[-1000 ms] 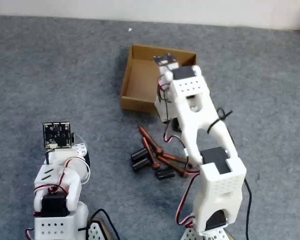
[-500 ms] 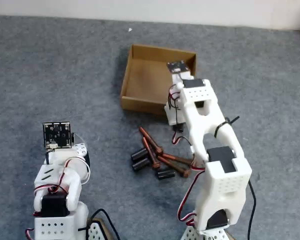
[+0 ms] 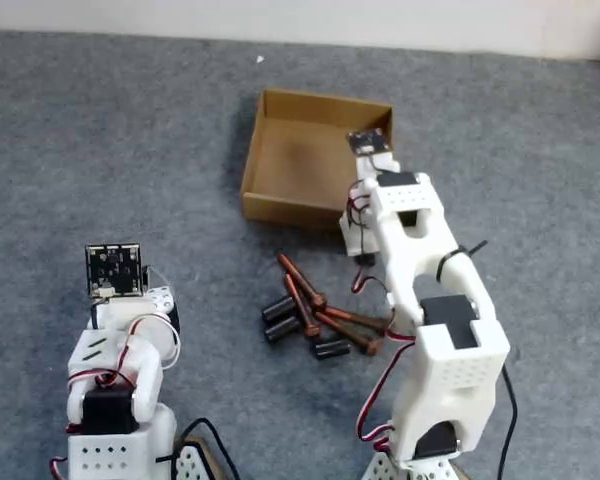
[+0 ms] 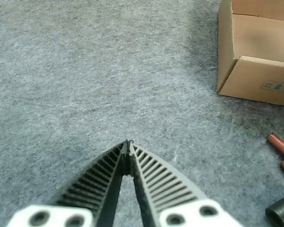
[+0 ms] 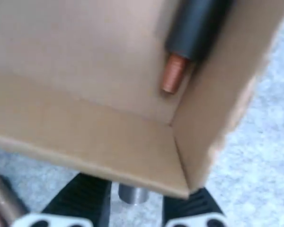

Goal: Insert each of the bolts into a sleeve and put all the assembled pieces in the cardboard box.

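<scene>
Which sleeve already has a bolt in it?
The sleeve lying in a corner of the cardboard box: a copper bolt tip sticks out of its end. The other sleeves lie outside it on the carpet among loose bolts.

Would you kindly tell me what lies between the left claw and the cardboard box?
In the left wrist view, the stretch between the left claw and the cardboard box is bare grey carpet.

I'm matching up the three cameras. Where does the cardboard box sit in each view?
High view: box upper centre, beyond the loose bolts.
Left wrist view: box at the frame's far corner, past the left gripper.
Right wrist view: box close up, its near corner just beyond the right gripper.
Shared landmark: the copper bolts lying outside the box's near wall.
</scene>
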Available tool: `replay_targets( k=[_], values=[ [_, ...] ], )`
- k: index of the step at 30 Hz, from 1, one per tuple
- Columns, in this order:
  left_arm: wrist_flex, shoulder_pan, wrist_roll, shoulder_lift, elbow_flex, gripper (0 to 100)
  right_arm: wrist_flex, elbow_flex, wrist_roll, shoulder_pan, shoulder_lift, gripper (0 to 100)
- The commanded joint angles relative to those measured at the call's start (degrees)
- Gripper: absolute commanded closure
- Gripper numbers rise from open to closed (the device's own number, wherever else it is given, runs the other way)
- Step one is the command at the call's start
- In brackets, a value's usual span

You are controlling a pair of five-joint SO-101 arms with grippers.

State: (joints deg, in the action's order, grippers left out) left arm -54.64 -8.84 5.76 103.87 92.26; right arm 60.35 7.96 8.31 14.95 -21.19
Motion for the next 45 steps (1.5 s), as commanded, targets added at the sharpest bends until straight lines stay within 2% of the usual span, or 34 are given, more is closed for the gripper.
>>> replay_targets(
  k=[1,5,8,13,17,20,24,27,30,34,40,42,45],
  values=[
    [1.23,-0.92,-0.88,0.48,-0.22,99,6.73,-0.31,-0.26,0.75,3.30,99.2],
    [1.23,-0.92,-0.88,0.48,-0.22,99,7.25,-0.48,-0.53,0.75,12.70,99.2],
    [1.23,-1.01,-2.29,0.40,-0.22,99,11.38,2.33,-0.70,0.66,21.58,99.2],
    [0.70,-0.66,-16.70,0.22,-0.22,99,13.93,9.10,-0.70,-1.01,35.82,99.2],
    [-3.87,0.04,-21.10,0.22,-2.77,99,13.05,15.96,-2.55,-5.32,44.18,99.2],
    [-7.65,3.74,-21.19,0.13,-6.73,99,8.84,21.76,-7.03,-8.48,49.45,99.2],
    [-13.89,11.74,-25.93,-0.04,-12.62,99,1.01,30.29,-10.73,-11.21,54.46,99.2],
    [-15.03,15.43,-28.66,-2.51,-15.60,99,-3.56,34.68,-12.84,-14.20,56.75,99.2],
    [-14.77,17.71,-31.47,-12.18,-21.05,99,-6.73,37.32,-14.86,-17.80,57.89,99.2],
    [-15.65,24.40,-36.66,-31.60,-33.63,99,-9.01,38.99,-16.79,-20.70,57.80,99.2],
    [-17.23,31.78,-39.91,-57.80,-49.54,82,-9.01,39.08,-16.79,-23.08,57.80,99.2],
    [-16.44,32.48,-42.29,-64.75,-53.49,81,-9.01,38.90,-16.79,-24.48,58.07,99.2],
    [-14.68,33.98,-49.76,-73.63,-57.63,81,-9.01,38.81,-16.79,-26.15,58.33,99.2]
  ],
)
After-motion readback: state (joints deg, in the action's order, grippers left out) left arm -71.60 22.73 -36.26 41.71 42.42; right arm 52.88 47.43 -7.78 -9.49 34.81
